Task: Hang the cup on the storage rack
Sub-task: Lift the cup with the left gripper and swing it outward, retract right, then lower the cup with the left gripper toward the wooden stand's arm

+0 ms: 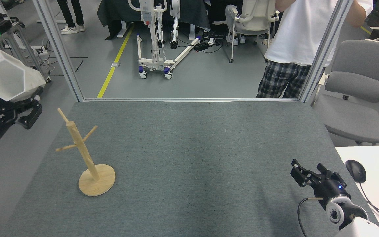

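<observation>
Cup (10,77) sits clamped in your left gripper (12,103) at the head view's far left edge, off the table and up-left of the storage rack (84,154), so next bring its holed tab onto a peg, while your right gripper (308,174) idles with jaws apart.

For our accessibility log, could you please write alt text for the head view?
The left gripper, at the far left edge beyond the table, holds the white cup up and left of the empty wooden storage rack standing on the grey table. The right gripper hangs empty at lower right.
</observation>
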Controlling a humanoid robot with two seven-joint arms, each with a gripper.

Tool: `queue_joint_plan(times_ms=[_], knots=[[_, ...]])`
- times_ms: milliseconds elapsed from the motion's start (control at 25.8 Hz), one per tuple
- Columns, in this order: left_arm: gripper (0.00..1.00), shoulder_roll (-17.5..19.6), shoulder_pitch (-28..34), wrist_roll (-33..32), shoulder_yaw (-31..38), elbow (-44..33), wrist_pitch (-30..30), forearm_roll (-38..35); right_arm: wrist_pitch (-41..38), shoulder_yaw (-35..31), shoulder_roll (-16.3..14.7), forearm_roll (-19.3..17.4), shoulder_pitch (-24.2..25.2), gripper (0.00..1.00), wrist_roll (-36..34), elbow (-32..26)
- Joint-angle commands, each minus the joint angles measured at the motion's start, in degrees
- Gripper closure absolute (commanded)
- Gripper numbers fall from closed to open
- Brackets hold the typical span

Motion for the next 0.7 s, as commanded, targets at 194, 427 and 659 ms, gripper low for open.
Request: queue_joint_plan(times_ms=[194, 427, 659], knots=[[1.0, 3.62, 10.12, 4.81, 5.37, -1.09, 0.46, -0.35, 8.88, 4.02, 0.9, 6.78, -0.6, 0.02, -8.76, -0.53], [1.0, 3.54, 16.89, 5.68, 6.43, -3.99, 0.64, -1.84, 9.23, 5.86, 3.1, 10.82, 0.19, 0.02, -21.76, -2.2], [1.0, 3.36, 26.47, 9.73, 6.34, -7.68, 3.1, -5.09, 9.23, 10.96, 4.33, 14.86, 0.9, 0.02, -22.03, -6.24]])
